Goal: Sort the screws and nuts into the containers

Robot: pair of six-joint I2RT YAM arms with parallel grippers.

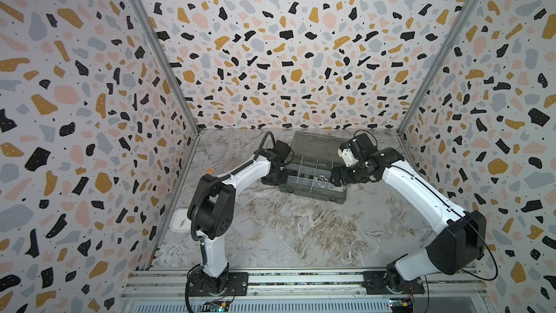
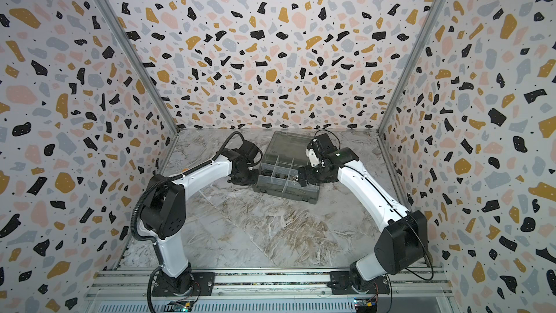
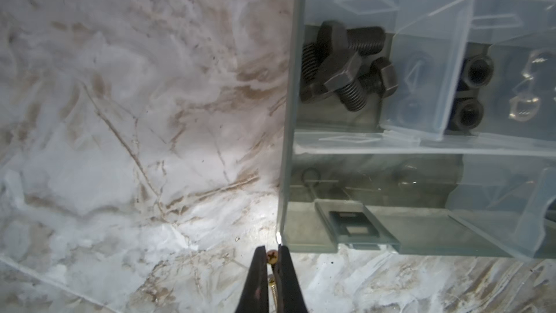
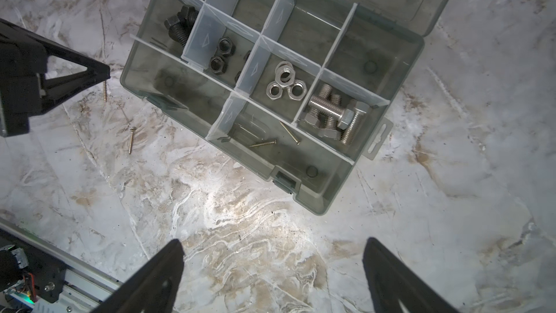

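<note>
We hold a brass screw (image 4: 105,91) clenched in our left tool (image 3: 273,249) just beside the box (image 4: 331,200) corner, seemingly above the desk (image 4: 270,221); the thin pinch could slip. Our right tool (image 4: 273,241) stands released.

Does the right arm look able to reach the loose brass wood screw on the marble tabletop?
Probably yes: the loose screw lies apart from the grey plastic organiser box, and the right arm's fingers stand open. The left arm's fingers, pinching another screw, hover nearby.
</note>
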